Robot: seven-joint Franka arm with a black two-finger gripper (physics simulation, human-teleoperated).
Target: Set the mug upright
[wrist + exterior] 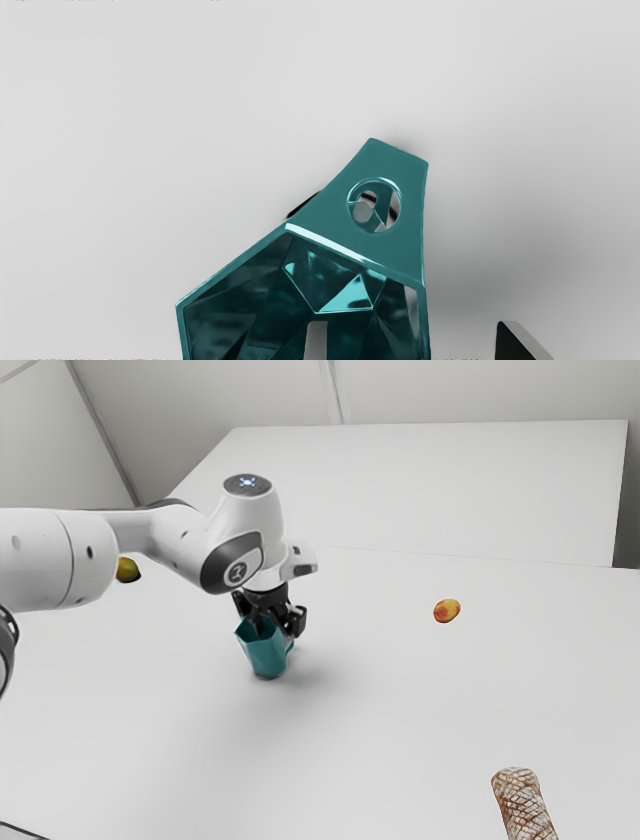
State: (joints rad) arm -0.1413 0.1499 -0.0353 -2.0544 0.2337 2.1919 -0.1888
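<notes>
The mug (266, 652) stood base down on the worktop (380, 750), opening up, directly beneath your hand (280, 624). You had the hand released: one finger (316, 344) reached inside the opening, and the other finger (522, 345) stood outside, apart from the wall, so you had no grip on the mug. The handle (411, 215) projected from its side. Toward the exterior view's right, well apart from the mug, you had an orange-red fruit (447, 611); nearer that camera, a patterned brown-and-white object (524, 805) was partly in frame. A yellow-green fruit (128, 570) showed just beside the arm (88, 555), toward the exterior view's left.
</notes>
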